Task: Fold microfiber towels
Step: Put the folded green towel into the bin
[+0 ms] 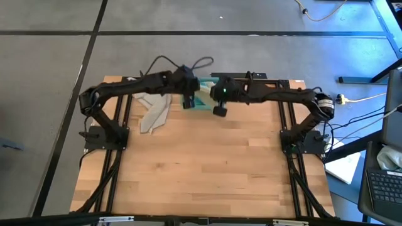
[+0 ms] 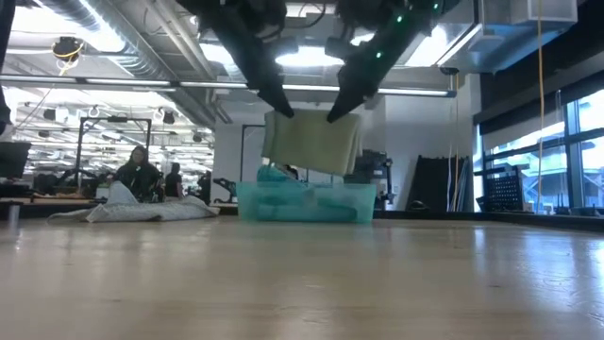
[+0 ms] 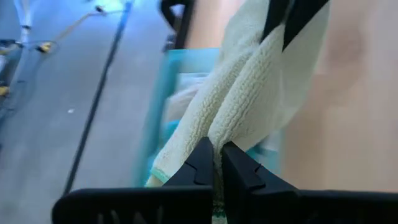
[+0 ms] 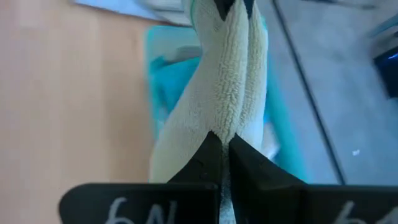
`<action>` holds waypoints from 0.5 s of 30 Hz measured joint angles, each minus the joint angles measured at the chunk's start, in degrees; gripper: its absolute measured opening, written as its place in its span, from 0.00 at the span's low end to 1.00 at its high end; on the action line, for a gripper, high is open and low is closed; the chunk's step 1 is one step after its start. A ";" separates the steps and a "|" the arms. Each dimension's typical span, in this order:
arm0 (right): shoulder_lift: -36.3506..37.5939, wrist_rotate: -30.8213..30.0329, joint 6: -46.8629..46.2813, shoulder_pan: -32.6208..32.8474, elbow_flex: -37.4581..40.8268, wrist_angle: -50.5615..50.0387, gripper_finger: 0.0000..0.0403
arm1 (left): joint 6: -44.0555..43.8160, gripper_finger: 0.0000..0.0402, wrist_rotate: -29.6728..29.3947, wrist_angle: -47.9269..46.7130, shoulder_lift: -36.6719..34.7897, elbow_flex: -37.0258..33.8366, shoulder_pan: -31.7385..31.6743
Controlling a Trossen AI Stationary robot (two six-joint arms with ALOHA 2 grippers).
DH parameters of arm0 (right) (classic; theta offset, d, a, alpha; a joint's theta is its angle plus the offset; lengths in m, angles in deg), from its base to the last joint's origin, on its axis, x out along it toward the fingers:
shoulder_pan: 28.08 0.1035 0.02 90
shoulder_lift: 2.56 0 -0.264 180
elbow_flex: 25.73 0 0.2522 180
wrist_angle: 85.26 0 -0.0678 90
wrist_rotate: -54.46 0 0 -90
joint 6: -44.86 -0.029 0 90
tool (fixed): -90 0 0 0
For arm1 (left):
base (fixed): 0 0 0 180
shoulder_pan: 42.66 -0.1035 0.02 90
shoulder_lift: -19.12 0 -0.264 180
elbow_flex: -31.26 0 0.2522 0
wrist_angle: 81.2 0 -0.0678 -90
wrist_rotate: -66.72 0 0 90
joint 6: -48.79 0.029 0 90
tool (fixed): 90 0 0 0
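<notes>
Presently the step in hand appears to be the lift-out: a pale green towel (image 2: 312, 142) hangs in the air between the two arms, directly above the teal bin (image 2: 307, 202) at the far edge of the counter (image 1: 201, 169). The left gripper (image 3: 216, 163) has its jaws closed tight on one upper corner of the cloth, and the right gripper (image 4: 221, 151) has its jaws closed likewise on the other corner, so the towel hangs spread between them. More cloths lie in the bin, and a grey towel (image 1: 152, 113) lies crumpled on the counter near the left arm. In my judgement, the next move calls for carrying the towel toward the open counter, laying it flat and releasing both grips. White lettering shows on the right gripper's body but is cut off; no readable brand or label is otherwise visible.
</notes>
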 joint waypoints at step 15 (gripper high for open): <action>-1.21 21.91 4.71 -8.06 0.02 -0.32 0.03 | -11.87 0.00 17.00 -5.10 2.70 0.19 -5.43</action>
